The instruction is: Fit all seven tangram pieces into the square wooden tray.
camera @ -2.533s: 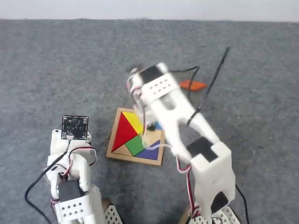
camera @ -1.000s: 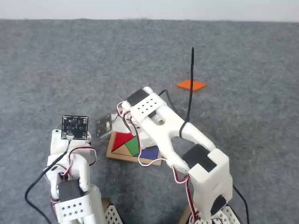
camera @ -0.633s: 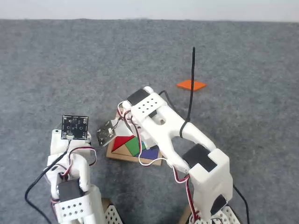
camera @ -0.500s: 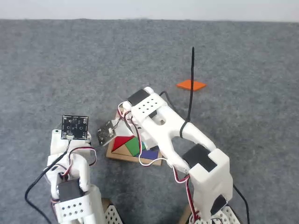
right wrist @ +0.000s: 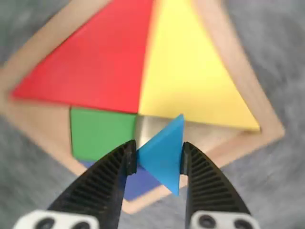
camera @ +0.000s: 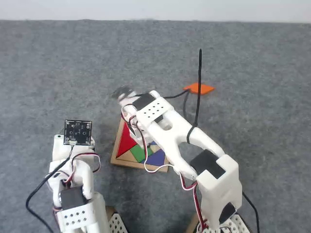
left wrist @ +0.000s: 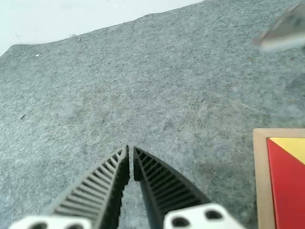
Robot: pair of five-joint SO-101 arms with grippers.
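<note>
tray (camera: 114,154) part-filled, blue triangle (right wrist: 161,155) held above, orange piece (camera: 198,88) apart

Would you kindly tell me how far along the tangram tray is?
Done: red triangle, yellow triangle, green piece and dark blue piece lie in the wooden tray. In hand: the right pincer grips a light blue triangle over the tray's gap. Left: seating it, then the orange piece on the mat.

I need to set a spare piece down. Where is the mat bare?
Bare mat: left of the tray, ahead of the left gripper; beyond the orange piece. Crowded over the tray, where the right gripper holds the blue triangle.
</note>
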